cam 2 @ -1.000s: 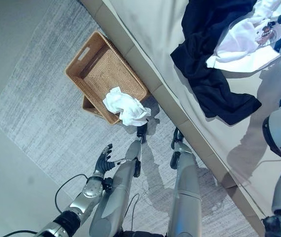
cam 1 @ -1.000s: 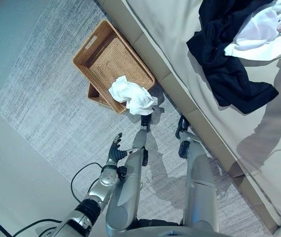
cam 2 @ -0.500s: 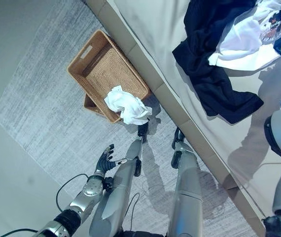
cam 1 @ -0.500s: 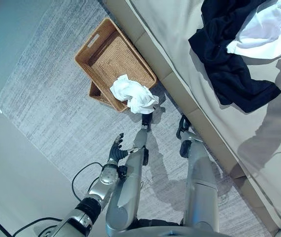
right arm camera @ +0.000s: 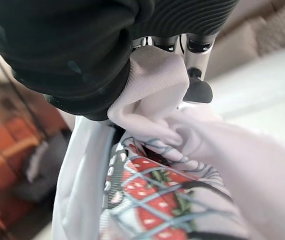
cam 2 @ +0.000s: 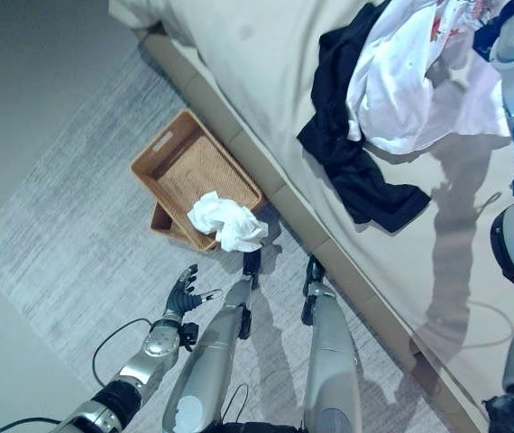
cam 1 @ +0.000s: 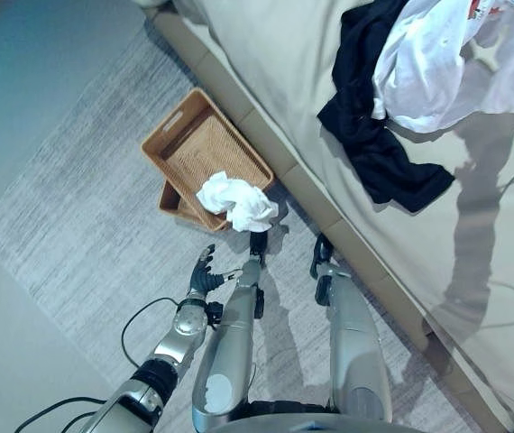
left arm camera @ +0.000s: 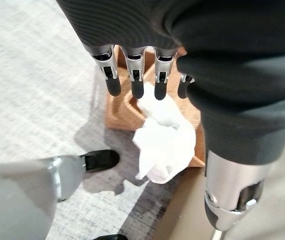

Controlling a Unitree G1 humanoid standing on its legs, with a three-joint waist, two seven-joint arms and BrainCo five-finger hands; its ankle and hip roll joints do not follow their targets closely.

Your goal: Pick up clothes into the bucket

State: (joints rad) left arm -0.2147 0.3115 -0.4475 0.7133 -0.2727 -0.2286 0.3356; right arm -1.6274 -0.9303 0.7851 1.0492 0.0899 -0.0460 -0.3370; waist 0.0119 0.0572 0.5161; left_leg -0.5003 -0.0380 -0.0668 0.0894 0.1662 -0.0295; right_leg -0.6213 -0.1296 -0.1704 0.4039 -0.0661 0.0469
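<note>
White printed garment (cam 2: 401, 81) was gripped in the curled right hand (right arm camera: 182, 55) and lifted over the bed (cam 2: 266, 72), above a black garment (cam 2: 352, 162). It should be raised clear of that before being carried to the wicker basket (cam 1: 205, 153), where a white cloth (cam 1: 235, 200) draped the rim. The left hand (cam 2: 183, 290) hung spread and empty. How much cloth was caught could not be judged.

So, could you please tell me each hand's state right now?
Left hand: open, holding nothing.
Right hand: shut on the white printed garment.

grey rug (cam 1: 77, 244), beige bed (cam 1: 302, 99)
</note>
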